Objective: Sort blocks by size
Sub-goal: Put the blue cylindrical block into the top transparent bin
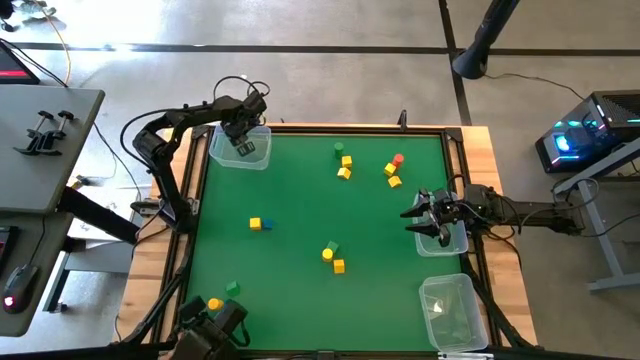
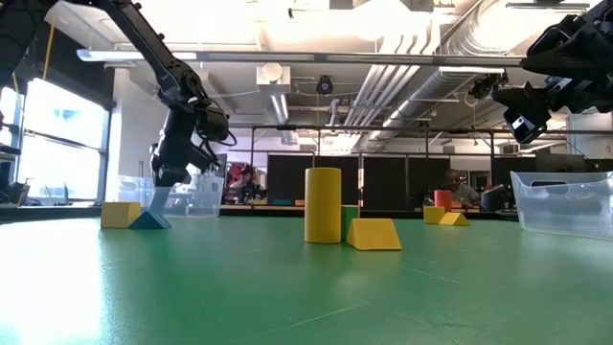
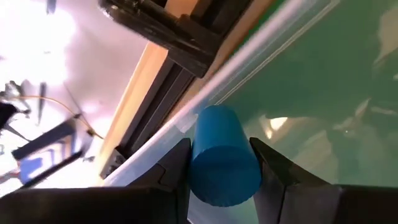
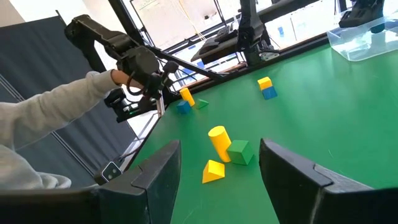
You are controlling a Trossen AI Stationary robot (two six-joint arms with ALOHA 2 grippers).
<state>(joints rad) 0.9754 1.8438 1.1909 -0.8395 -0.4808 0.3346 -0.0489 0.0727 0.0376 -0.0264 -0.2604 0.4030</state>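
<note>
My left gripper is at the table's far left corner, over a clear tub, shut on a blue cylinder; it also shows in the low view. My right gripper is open and empty at the table's right side, beside a second clear tub. Loose blocks lie on the green mat: a green and yellow group, a red and yellow group, a yellow and a blue one, a green and yellow group, and a green one. My left gripper pinches the blue cylinder by its curved sides between the two fingers. The fingers lie along the cylinder, whose flat end faces the wrist camera. They point down over the tub; whether the cylinder's far end touches the tub, I cannot tell.
A third clear tub stands at the near right corner. A wooden frame rims the mat. A person's grey sleeve and hand on a dark device show beyond the near left corner. The mat is bare between the block groups.
</note>
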